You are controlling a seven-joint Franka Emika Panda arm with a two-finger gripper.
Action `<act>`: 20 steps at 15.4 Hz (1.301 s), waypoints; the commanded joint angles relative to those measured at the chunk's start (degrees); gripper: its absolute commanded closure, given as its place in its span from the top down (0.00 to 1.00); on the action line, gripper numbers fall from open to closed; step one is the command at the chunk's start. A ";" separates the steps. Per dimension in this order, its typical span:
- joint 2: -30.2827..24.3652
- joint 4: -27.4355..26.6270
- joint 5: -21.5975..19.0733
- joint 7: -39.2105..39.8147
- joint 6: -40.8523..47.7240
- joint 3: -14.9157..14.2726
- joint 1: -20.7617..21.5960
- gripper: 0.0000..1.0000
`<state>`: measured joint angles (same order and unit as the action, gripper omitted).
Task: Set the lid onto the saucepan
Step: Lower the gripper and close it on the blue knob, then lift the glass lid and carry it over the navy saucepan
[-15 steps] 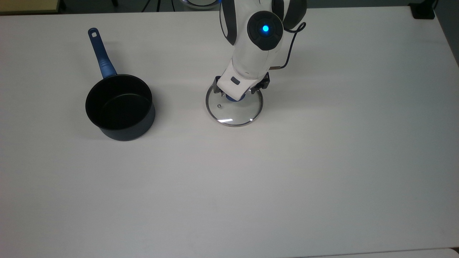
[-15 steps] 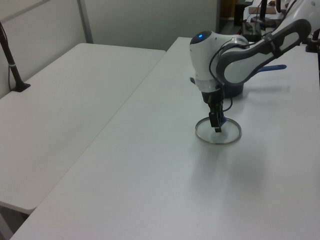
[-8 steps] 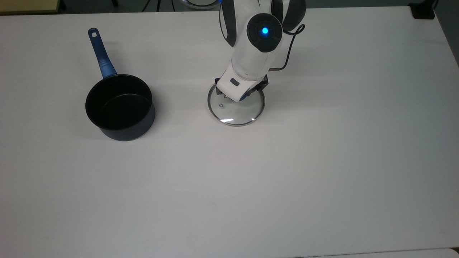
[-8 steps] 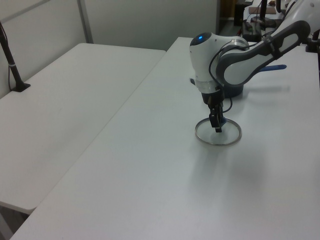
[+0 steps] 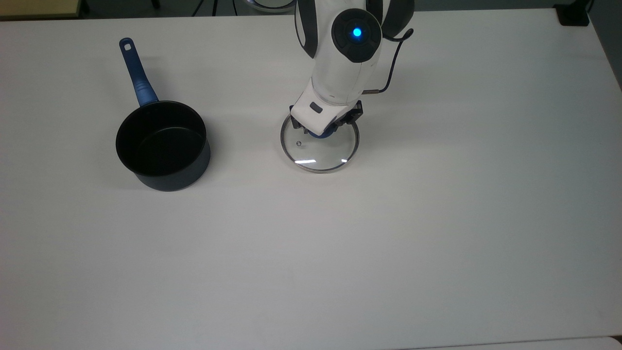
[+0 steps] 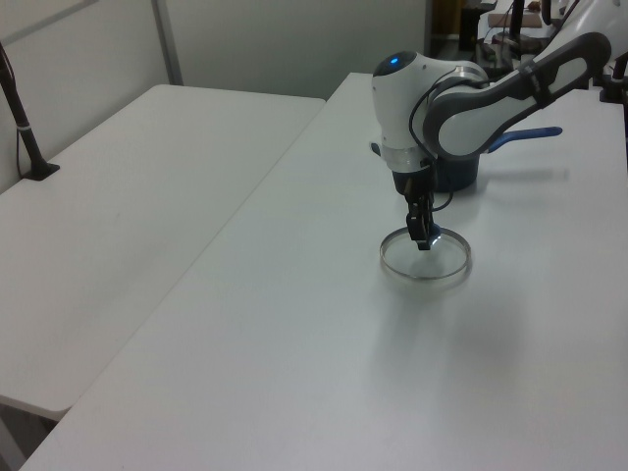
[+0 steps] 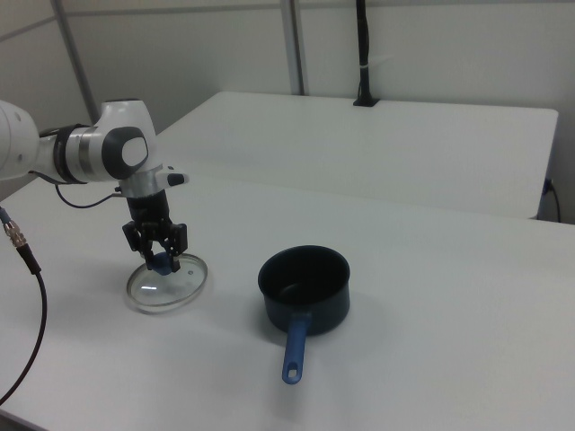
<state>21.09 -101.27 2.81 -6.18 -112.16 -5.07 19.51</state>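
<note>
Both fingers [image 7: 178, 241] of our gripper [image 7: 160, 259] close on the blue knob [image 7: 162, 262] at the centre of the glass lid [image 7: 167, 285], one to each side of it. In the right view the knob shows between the two dark fingertips, and the gripper points straight down from the white wrist above it.

In the top view our gripper [image 5: 321, 130] sits over the far part of the lid [image 5: 319, 148], with the wrist housing covering most of the knob, so just a sliver of blue peeks out at its lower edge. The lid's steam hole [image 5: 298, 143] lies just to the top view's left of the gripper, and a bright reflection runs along the glass near its closest rim. Whether the lid rests on the white table [image 5: 388, 233] or hangs just above it, we cannot tell.

The saucepan [image 5: 163, 145] stands upright and open, well apart from the lid, towards the top view's left. Its black interior holds nothing, and its long blue handle [image 5: 137, 73] runs away towards the table's far edge, the hole at its end visible.

In the left view, the lid [image 6: 426, 258] lies nearest, our gripper [image 6: 421, 238] is above it, and the dark saucepan [image 6: 454, 175] sits behind, partly hidden by the arm [image 6: 471, 93]. A black cable [image 5: 391, 63] loops from the wrist in the top view.
</note>
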 commanded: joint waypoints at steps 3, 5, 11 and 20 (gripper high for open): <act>-4.29 0.80 0.80 0.12 3.77 -0.64 0.18 0.48; -5.62 3.44 0.54 2.74 8.07 -0.90 -1.21 0.48; -5.71 11.18 0.97 12.93 14.16 -0.99 -14.73 0.47; -0.17 15.40 2.03 20.77 12.67 -0.99 -26.80 0.47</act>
<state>18.65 -88.48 3.12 13.30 -99.67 -6.23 -6.10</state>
